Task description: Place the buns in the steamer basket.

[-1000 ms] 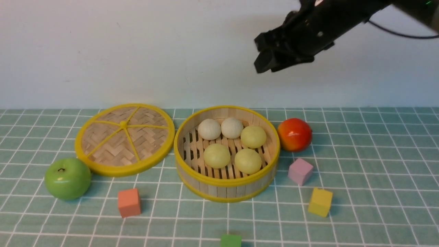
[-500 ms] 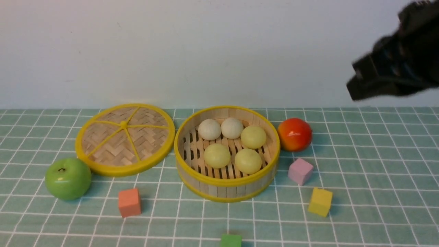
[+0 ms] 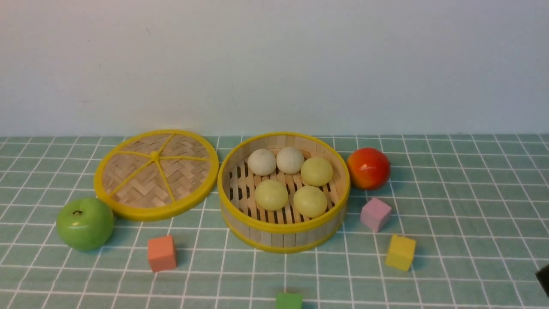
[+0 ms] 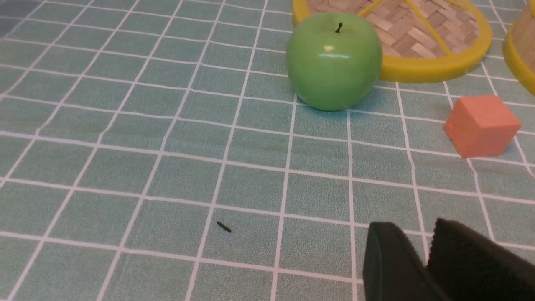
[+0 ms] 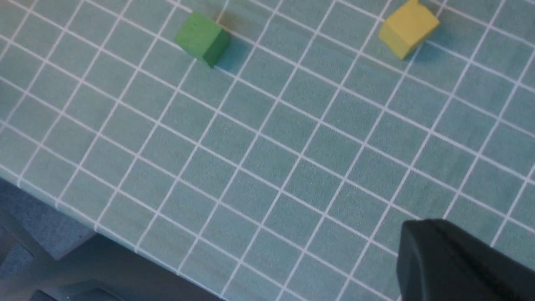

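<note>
The steamer basket [image 3: 283,229] stands at mid-table with all the buns inside it: two off-white buns [image 3: 261,162] at the back and three pale yellow-green buns [image 3: 271,194] in front and to the right. My right gripper [image 5: 418,234] is shut on nothing, high over the cloth near the table's front right; in the front view only a dark tip of my right gripper [image 3: 544,279] shows at the right edge. My left gripper [image 4: 416,228] hangs over bare cloth well in front of the apple, its fingers a narrow gap apart and empty.
The woven lid [image 3: 156,174] lies flat left of the basket, with a green apple [image 3: 85,223] at its front. A red-orange fruit [image 3: 368,168] sits right of the basket. Orange [image 3: 161,253], pink [image 3: 375,213], yellow [image 3: 400,252] and green [image 3: 288,301] cubes are scattered in front.
My right arm swung from high above the basket out to the right and over to above the table's front right corner, and its gripper closed empty. Nothing else moved.
</note>
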Available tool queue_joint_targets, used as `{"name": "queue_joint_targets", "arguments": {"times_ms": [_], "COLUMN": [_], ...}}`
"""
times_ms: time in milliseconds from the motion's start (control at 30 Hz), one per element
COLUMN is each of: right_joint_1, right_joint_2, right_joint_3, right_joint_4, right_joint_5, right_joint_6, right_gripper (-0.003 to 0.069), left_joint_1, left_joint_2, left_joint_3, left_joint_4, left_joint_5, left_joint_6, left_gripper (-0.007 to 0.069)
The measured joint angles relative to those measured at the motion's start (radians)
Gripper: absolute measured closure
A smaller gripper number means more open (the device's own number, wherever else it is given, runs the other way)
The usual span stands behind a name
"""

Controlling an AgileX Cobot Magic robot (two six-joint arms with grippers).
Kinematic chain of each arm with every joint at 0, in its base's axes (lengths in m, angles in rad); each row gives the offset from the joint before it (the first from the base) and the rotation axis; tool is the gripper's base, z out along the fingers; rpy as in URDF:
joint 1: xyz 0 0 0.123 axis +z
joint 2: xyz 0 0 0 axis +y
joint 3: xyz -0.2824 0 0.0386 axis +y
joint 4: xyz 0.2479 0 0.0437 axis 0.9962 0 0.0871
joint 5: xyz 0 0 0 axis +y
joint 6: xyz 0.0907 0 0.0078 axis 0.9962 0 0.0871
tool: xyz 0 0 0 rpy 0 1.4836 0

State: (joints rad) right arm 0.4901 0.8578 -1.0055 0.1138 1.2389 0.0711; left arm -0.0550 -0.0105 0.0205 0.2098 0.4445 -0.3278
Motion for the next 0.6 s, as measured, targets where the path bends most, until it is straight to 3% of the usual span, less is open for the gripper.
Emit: {"name": "queue_joint_targets", "arguments": {"times_ms": [233, 467, 500, 600], "right_joint_1": [-0.010, -0.171, -0.230, -0.310], "right_joint_2": [-0.056, -0.281, -0.360, -0.497], "right_joint_3": [0.027, 0.236, 0.337, 0.499], "right_joint_4": [-0.131, -0.163, -0.169, -0.184], "right_joint_5": [-0.017, -0.299, -0.415, -0.554], "right_joint_6": [0.001, 0.001, 0.001, 0.002], "right_gripper": [0.0662, 0.0659, 0.0659, 0.0657], "left_joint_1": [0.000, 0.000, 0.000, 0.000], "left_joint_2": [0.000, 0.000, 0.000, 0.000], "left_joint_3": [0.000, 0.000, 0.000, 0.000], "left_joint_4": [0.000, 0.000, 0.000, 0.000], "left_joint_5": [0.000, 0.000, 0.000, 0.000], "left_joint_6": [0.000, 0.000, 0.000, 0.000], "left_gripper": [0.0443, 0.0438, 0.0436, 0.0431]}}
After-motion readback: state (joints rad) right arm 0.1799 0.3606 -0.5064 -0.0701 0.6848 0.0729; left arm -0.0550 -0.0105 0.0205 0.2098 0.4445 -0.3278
